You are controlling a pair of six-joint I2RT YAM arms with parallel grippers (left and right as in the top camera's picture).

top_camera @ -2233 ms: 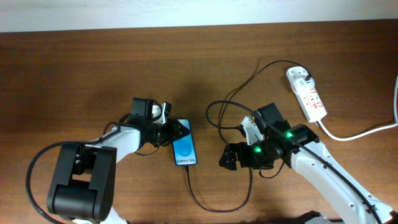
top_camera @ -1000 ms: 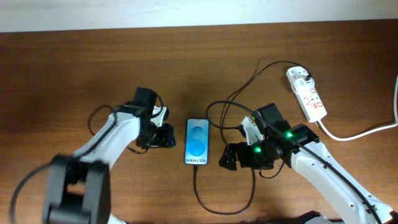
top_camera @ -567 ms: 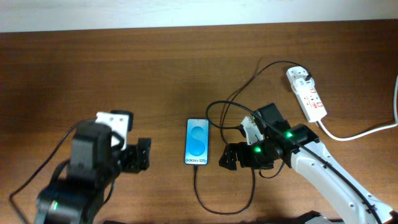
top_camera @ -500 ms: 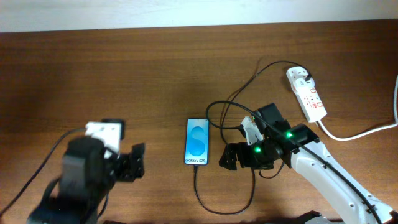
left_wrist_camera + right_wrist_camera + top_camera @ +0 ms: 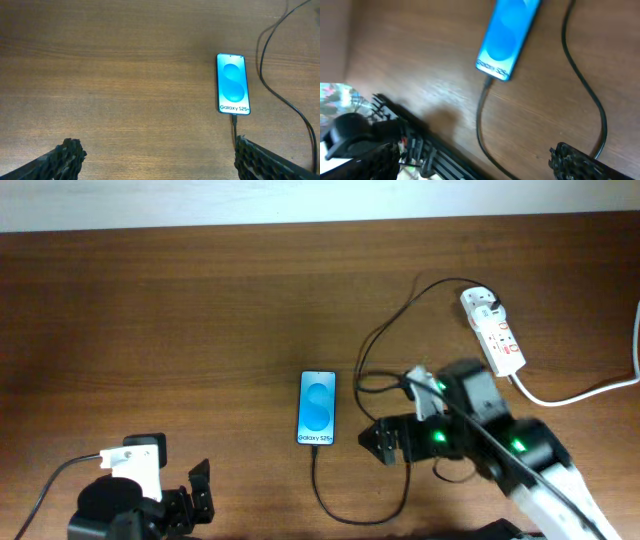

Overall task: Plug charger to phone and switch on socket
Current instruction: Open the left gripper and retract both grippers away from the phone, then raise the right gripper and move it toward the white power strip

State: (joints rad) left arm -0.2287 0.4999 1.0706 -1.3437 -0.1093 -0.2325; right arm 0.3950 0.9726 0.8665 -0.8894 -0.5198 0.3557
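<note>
phone (image 5: 317, 408) near right gripper (image 5: 375, 442), not touching

Overhead camera looks straight down on the whole table (image 5: 200, 300). My left wrist camera faces down from well back; my right wrist camera sits nearer, tilted. All three share the phone (image 5: 317, 407).

This looks to me like a robotics lab or a test bench, not a home. A plain brown wooden table (image 5: 200, 310) stands against a pale wall (image 5: 300, 200), and two robot arms reach over it from the near side: the left arm (image 5: 130, 500), and the right arm (image 5: 500, 445) with small green lights (image 5: 437, 438). On the wood lie a lit phone (image 5: 318, 408), a black charger (image 5: 314, 472) and a white socket (image 5: 492, 330).
</note>
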